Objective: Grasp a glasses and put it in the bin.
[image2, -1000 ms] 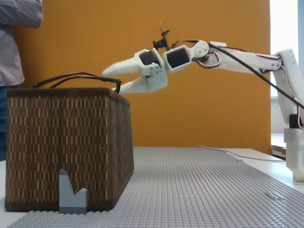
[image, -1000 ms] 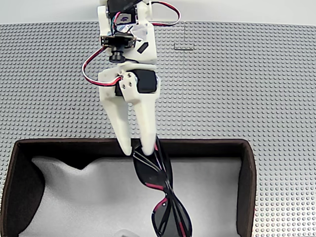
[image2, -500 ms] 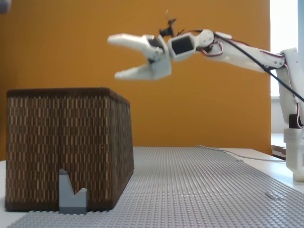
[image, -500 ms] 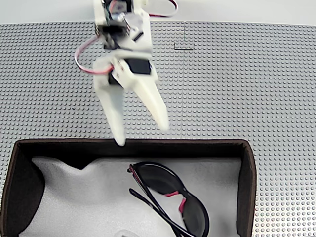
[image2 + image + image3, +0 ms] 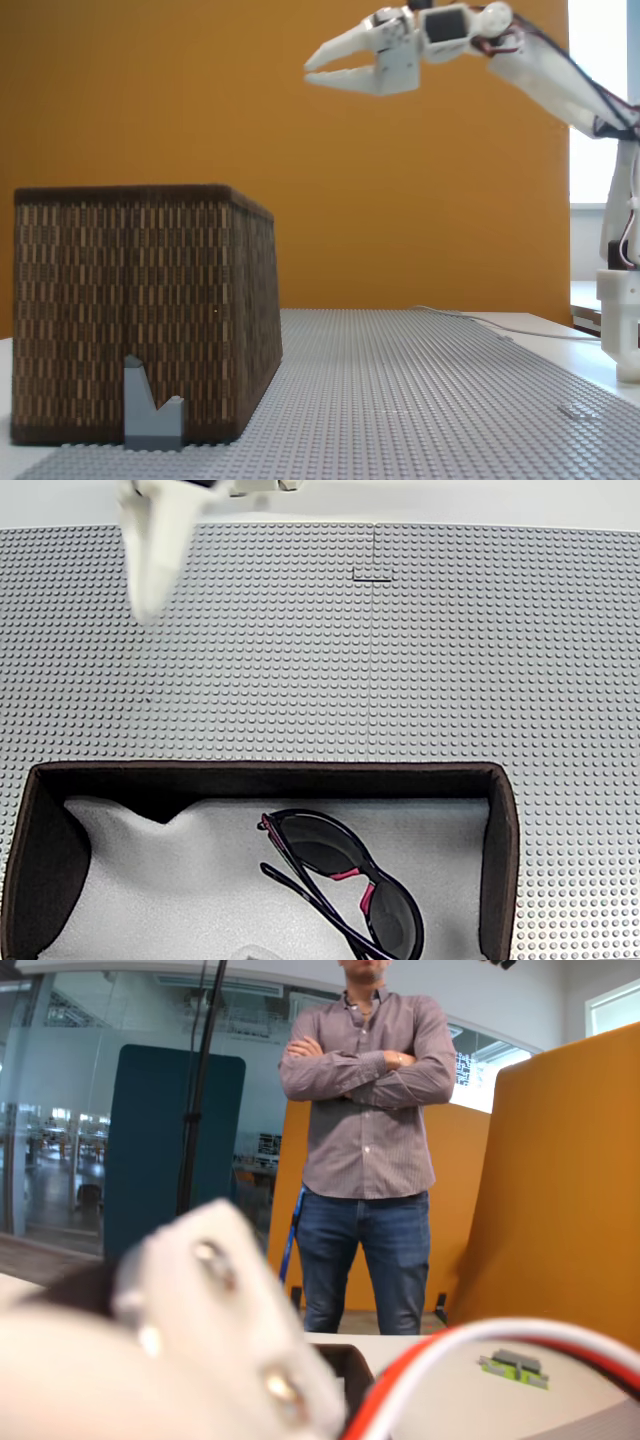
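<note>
One pair of black wraparound sunglasses point(image 5: 345, 880) with dark lenses and red-pink bits lay inside the big brown box point(image 5: 505, 850) on its lumpy white foam lining, toward five o'clock in a fixed view. High above the grey studded mat point(image 5: 420, 390), at one o'clock from the box, the white two-finger gripper point(image 5: 325, 70) was open and held nothing.

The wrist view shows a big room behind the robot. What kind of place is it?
Probably an office or lab set up for robot trials. In the wrist view a person stands by orange partition panels and glass walls. The arm works on a grey studded baseplate.
</note>
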Controlling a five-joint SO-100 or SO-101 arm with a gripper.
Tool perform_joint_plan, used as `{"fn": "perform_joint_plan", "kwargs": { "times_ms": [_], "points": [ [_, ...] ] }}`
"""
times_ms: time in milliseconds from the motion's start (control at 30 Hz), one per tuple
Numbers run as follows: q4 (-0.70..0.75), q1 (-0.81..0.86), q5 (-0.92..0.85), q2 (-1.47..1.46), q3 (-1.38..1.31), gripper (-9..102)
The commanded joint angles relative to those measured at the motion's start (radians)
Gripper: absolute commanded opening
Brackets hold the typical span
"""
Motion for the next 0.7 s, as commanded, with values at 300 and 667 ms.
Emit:
{"fn": "perform_joint_plan", "kwargs": {
  "times_ms": [300, 667],
  "points": [
    [0.397, 0.107, 0.186, 0.265, 0.006, 0],
    [0.348, 0.109, 0.067, 0.795, 0.531, 0]
  ]
}}
